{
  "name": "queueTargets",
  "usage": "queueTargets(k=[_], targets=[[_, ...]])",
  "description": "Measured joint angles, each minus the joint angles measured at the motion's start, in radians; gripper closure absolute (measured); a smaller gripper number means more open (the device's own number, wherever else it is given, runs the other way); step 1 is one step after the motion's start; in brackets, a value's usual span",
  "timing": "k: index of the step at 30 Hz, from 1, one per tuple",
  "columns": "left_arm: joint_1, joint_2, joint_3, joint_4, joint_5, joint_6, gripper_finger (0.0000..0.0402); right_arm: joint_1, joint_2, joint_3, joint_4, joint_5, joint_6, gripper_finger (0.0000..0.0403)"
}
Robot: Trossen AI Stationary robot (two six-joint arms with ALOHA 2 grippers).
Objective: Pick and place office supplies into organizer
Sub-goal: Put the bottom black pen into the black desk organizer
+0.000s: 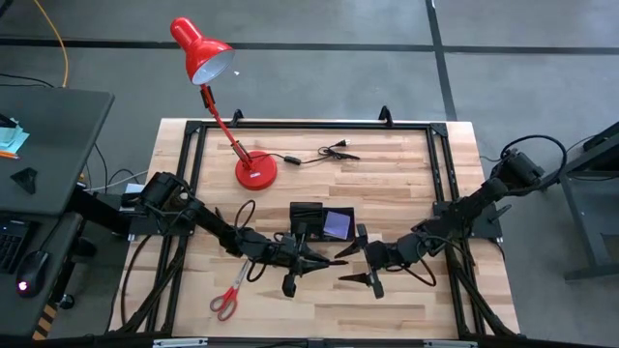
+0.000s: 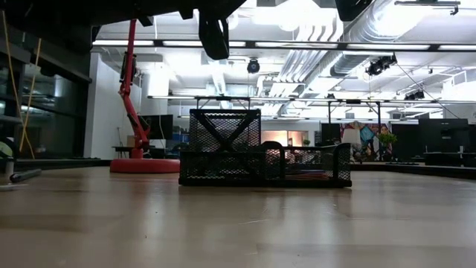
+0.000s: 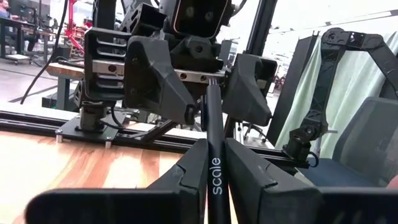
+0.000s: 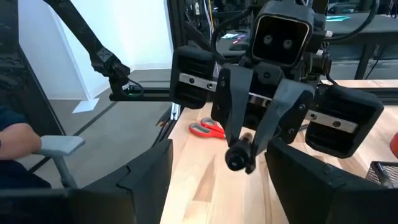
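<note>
Near the front middle of the wooden table [image 1: 406,184], just in front of the organizer [image 1: 319,223], the two grippers are brought tip to tip. A thin black pen [image 3: 214,168] is clamped between the closed fingers of the left gripper [image 1: 324,261]; it is a slim matte barrel with the white word "scale" printed along it, and it is pointed straight at the other arm. In the right wrist view the pen's round end [image 4: 237,161] is seen head-on between those fingers. The right gripper [image 1: 356,268] is held with its fingers spread wide, one on either side of the pen's tip, apart from it.

The organizer is shown as a black mesh tray with a taller cross-braced compartment and a lower one beside it [image 2: 260,158]. A purple sticky-note pad [image 1: 338,224] is lying in its right-hand part. The red-handled scissors [image 1: 228,296] are lying on the table near the front left, well apart from the organizer. The red desk lamp [image 1: 219,92] is standing at the back left, with a black cable [image 1: 324,153] beside its base.
</note>
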Motion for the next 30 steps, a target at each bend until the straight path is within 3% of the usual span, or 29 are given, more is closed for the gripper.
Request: queueTargets(k=[5, 13, 19, 26, 30], targets=[[0.0, 0.0, 0.0, 0.0, 0.0, 0.0, 0.0352, 0.0, 0.0, 0.0, 0.0, 0.0, -0.007, 0.0176], [0.0, 0.0, 0.0, 0.0, 0.0, 0.0, 0.0398, 0.0, 0.0, 0.0, -0.005, 0.005, -0.026, 0.024], [0.0, 0.0, 0.0, -0.068, 0.049, -0.022, 0.0383, 0.023, 0.0, 0.001, -0.051, -0.038, -0.023, 0.0289], [0.0, 0.0, 0.0, -0.309, 0.249, -0.081, 0.0386, 0.072, 0.004, 0.001, -0.228, -0.059, 0.227, 0.0307], [-0.001, 0.0, 0.0, -0.435, 0.251, -0.152, 0.0385, 0.134, 0.004, 0.002, -0.378, 0.085, 0.321, 0.0306]])
